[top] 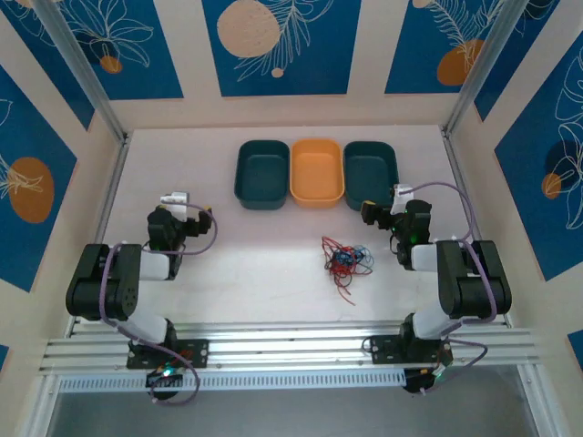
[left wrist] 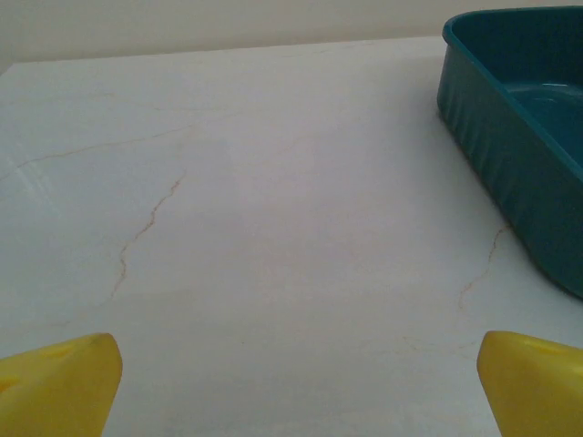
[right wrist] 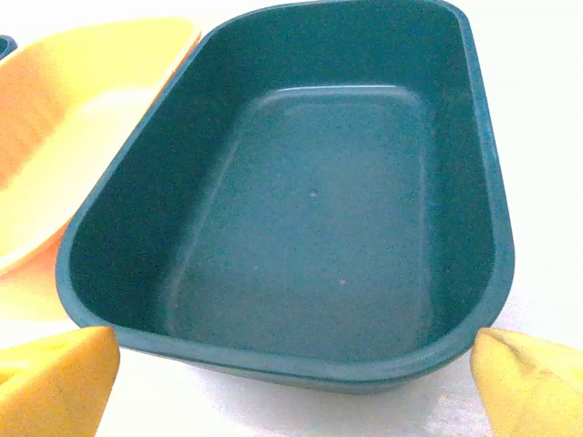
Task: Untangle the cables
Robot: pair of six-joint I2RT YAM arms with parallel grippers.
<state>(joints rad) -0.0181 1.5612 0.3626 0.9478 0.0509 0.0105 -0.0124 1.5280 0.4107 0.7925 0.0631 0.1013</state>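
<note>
We see the cables [top: 344, 259] as one small tangle of red, blue and dark wires. It lies loose on the counter [top: 246, 273], at about 4 o'clock from the counter's middle, touched by neither arm. At 12 o'clock from the tangle three bins stand side by side: a teal bin [top: 262, 173], an orange bin [top: 317, 171] and a second teal bin [top: 370, 171]. The right fingers [right wrist: 533, 382], at about 2 o'clock from the cables, are spread wide and hold nothing; they face that second teal bin. The left fingers [left wrist: 55, 387], well apart at about 10 o'clock, are equally wide apart over bare counter, with the first teal bin at their 2 o'clock.
</note>
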